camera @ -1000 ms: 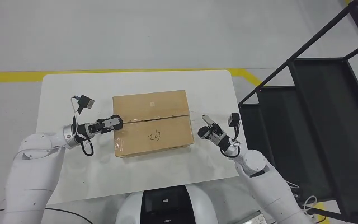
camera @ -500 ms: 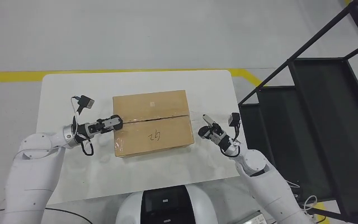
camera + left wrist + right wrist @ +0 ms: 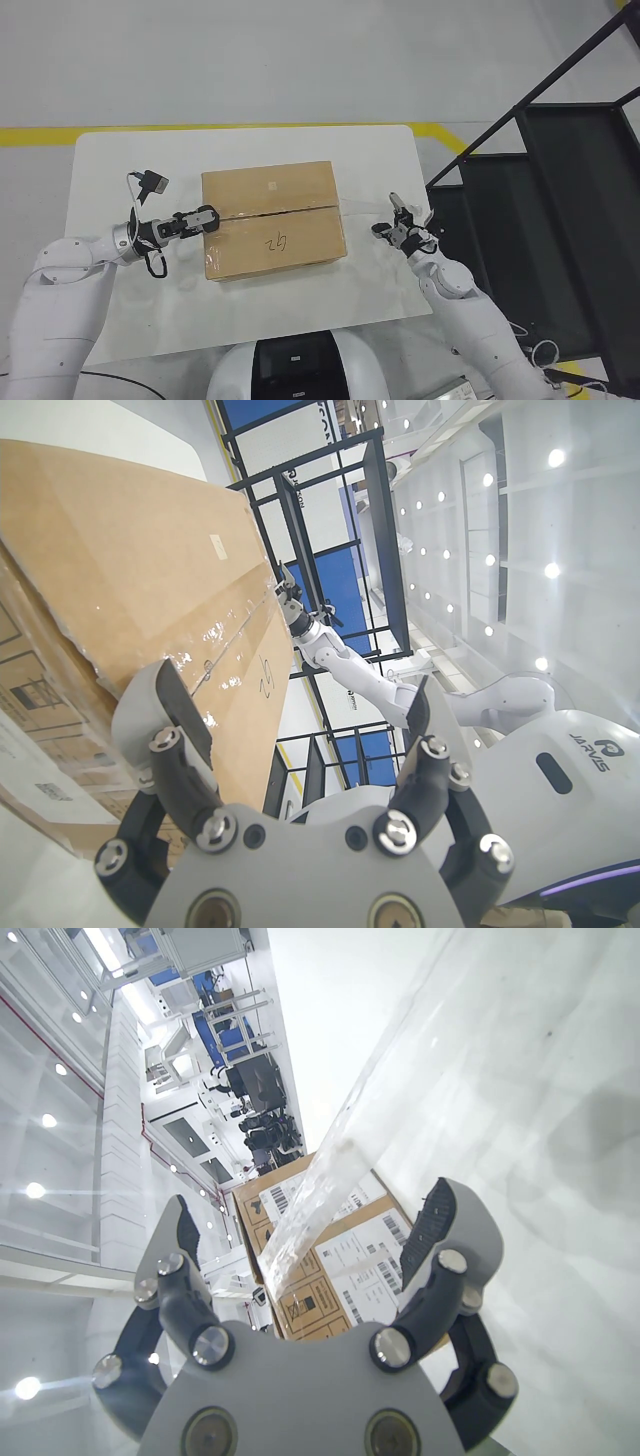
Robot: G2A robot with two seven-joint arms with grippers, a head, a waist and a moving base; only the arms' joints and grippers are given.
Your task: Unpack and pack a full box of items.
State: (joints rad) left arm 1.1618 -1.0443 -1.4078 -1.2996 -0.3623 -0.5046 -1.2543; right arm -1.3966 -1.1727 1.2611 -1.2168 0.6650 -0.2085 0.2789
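Two grippers, one at each short end of the box, and I had both jaws spread wide. Nearest me on my left, the left gripper (image 3: pixel 207 218) lay level with the taped seam, one finger (image 3: pixel 170 695) against the cardboard edge at that end and the other out in free air, nothing between them. On my right, the right gripper (image 3: pixel 310 1200) hung just off the box's other end, out by the table's edge, fingers well apart. A clear tape strip (image 3: pixel 320 1188) ran from that end of the box, lifted off the cardboard, and passed through the gap between those open fingers; I could not tell whether it touched either pad. Between the two arms sat the box (image 3: pixel 272 215), flaps closed, flat in the middle of the white table (image 3: pixel 140 160), handwriting on the near flap and glossy tape along the centre seam. Beyond the table's far edge, a yellow floor line (image 3: pixel 40 135) crossed the grey floor, and black steps (image 3: pixel 540 200) rose away to my right.
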